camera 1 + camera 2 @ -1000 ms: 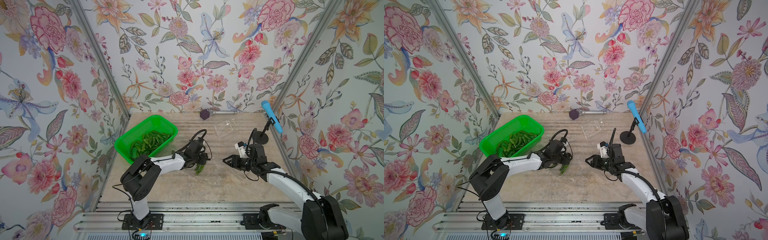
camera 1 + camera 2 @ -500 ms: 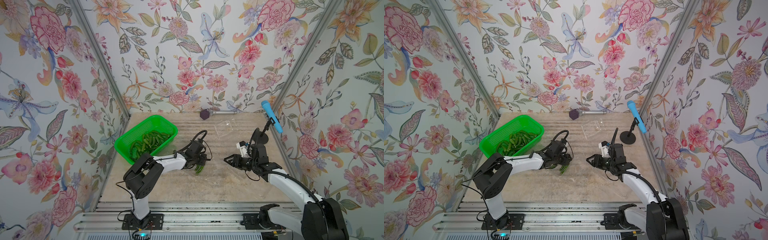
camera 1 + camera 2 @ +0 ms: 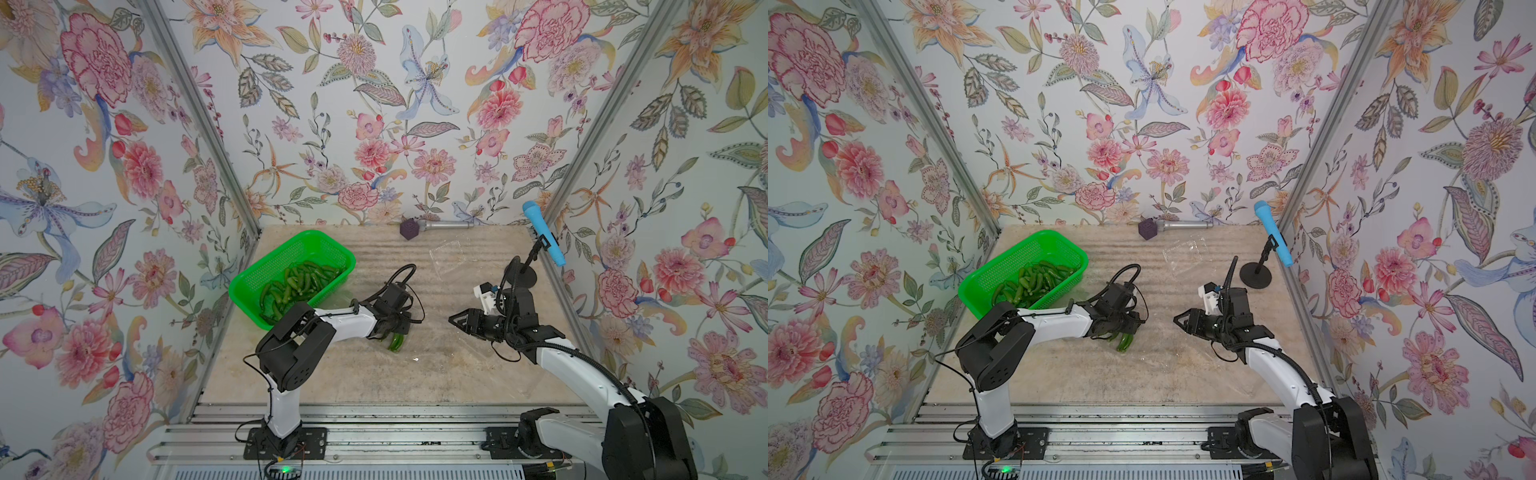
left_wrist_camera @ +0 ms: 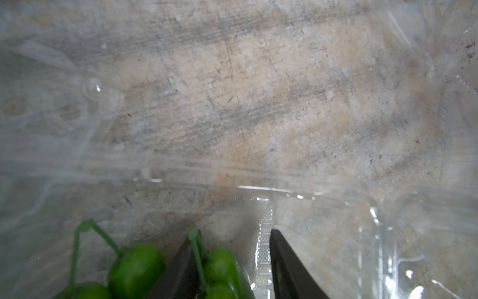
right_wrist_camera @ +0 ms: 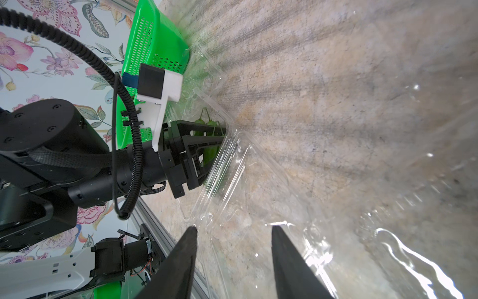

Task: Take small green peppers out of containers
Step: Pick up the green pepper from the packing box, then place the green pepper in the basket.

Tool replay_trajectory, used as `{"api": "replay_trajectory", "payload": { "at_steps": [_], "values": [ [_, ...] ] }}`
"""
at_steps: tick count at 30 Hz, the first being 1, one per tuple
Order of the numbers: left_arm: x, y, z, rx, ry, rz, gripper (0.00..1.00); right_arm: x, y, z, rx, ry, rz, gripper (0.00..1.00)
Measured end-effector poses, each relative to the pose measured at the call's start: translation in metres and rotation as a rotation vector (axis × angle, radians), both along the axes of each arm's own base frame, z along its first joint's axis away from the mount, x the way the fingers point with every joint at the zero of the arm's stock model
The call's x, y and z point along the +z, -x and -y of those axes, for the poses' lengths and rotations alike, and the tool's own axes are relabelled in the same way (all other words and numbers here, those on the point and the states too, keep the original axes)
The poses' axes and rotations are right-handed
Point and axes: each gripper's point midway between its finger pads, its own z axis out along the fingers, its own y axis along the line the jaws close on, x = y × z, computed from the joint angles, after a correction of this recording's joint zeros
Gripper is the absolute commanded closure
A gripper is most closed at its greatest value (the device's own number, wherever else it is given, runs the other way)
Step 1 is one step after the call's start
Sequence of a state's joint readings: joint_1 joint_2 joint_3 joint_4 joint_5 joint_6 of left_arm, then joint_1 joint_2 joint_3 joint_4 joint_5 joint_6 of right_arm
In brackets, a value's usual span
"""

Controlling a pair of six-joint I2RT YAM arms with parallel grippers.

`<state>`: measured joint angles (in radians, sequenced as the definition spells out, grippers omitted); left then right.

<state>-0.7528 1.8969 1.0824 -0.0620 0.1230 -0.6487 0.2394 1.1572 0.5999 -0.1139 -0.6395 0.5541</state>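
Most small green peppers (image 3: 297,286) already lie in the green basket (image 3: 266,270); a few are left in the clear clamshell (image 4: 310,194) between my parted left jaws, my right jaws parted too.

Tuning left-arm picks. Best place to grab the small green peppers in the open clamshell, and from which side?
Likely across the thick bodies of the small green peppers, not the thin stems. They lie lengthwise with stems pointing away from the left gripper, so approach from the non-stem end, inside the opened clear clamshell, jaws straddling one body.
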Motion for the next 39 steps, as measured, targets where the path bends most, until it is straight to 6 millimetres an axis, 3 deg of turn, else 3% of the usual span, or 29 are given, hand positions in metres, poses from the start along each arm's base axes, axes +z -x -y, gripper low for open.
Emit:
{"api": "replay_trajectory", "payload": {
  "at_steps": [4,9,14,22,30,33,35,39],
  "values": [
    [-0.001,0.001,-0.001,0.005,-0.002,-0.008,0.70,0.001,0.000,0.000,0.000,-0.001,0.003,0.51],
    [-0.002,0.002,-0.002,0.005,-0.007,-0.013,0.75,0.001,0.000,0.000,0.000,-0.001,0.003,0.51],
    [0.006,0.003,-0.003,0.004,-0.001,-0.007,0.87,0.001,0.001,-0.001,0.003,-0.004,0.003,0.51],
    [0.054,0.007,0.007,-0.033,0.104,0.045,0.90,0.004,0.002,-0.004,0.019,-0.014,-0.001,0.51],
    [0.101,0.006,0.008,-0.066,0.191,0.111,0.88,0.019,0.000,-0.022,0.071,-0.017,0.026,0.50],
    [0.122,-0.007,-0.009,-0.046,0.224,0.148,0.88,0.025,-0.002,-0.031,0.089,-0.013,0.039,0.50],
    [0.136,-0.022,-0.031,-0.003,0.238,0.176,0.87,0.030,-0.004,-0.038,0.101,-0.009,0.050,0.50],
    [0.162,-0.062,-0.103,0.150,0.214,0.237,0.86,0.040,-0.011,-0.057,0.123,0.006,0.071,0.50]
  ]
}}
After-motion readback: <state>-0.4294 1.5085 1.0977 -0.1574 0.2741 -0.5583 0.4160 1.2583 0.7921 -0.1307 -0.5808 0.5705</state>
